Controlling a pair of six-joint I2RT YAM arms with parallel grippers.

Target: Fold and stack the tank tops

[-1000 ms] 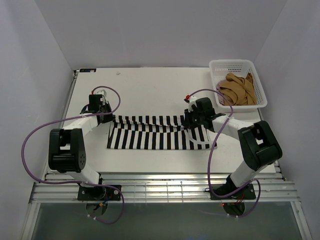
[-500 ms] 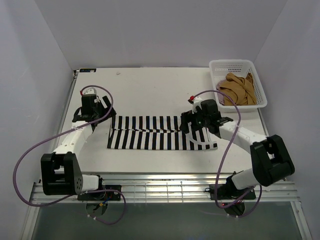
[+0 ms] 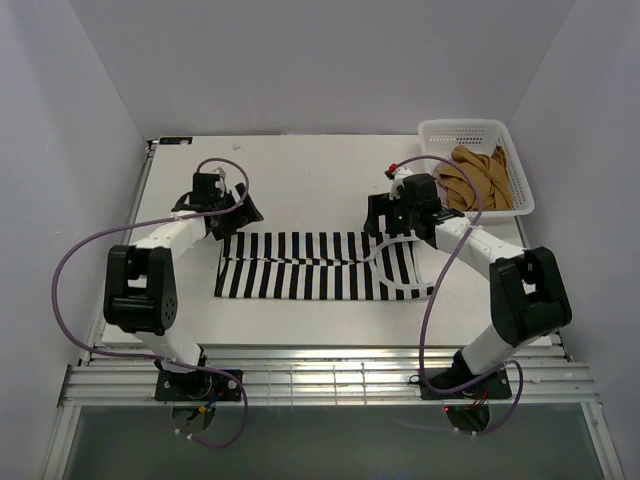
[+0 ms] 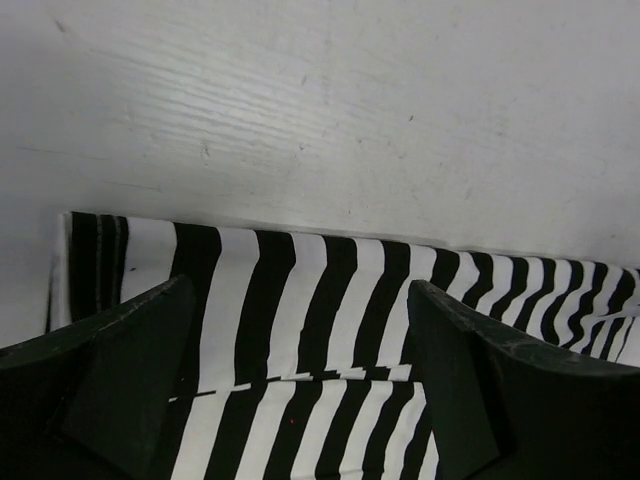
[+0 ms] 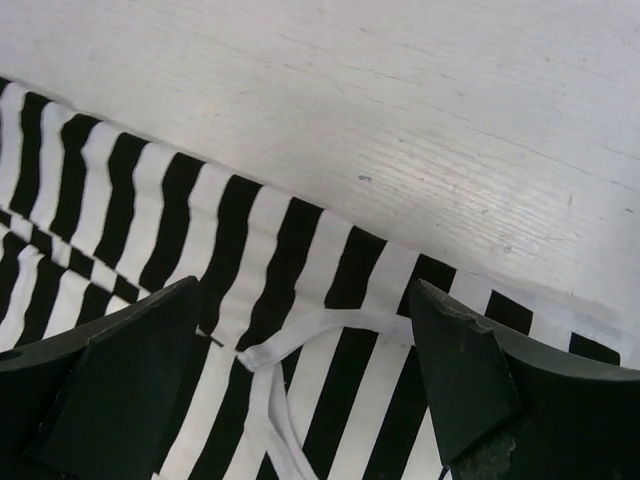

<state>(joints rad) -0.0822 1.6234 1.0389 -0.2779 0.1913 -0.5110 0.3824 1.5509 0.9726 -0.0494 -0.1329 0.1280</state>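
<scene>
Left claw (image 4: 300, 290) and right claw (image 5: 302, 290) released above striped tank top (image 3: 310, 268); only top view shows tan top (image 3: 480, 178) in basket (image 3: 465, 126).

White bench (image 3: 300, 180), matte, with faint grain and a few small scuffs. Black-and-white striped tank top (image 3: 300, 268) lies flat on it, folded into a long band running left to right, with its stripes crossing the band. A fold edge runs along its length. White strap trim loops out at the top's right end. White mesh basket (image 3: 465, 127) sits on the bench beyond the top's right end, at the far right corner, apart from the cloth. Small dark speck (image 3: 237, 147) lies on the bench well beyond the top's left half, near the far edge.
</scene>
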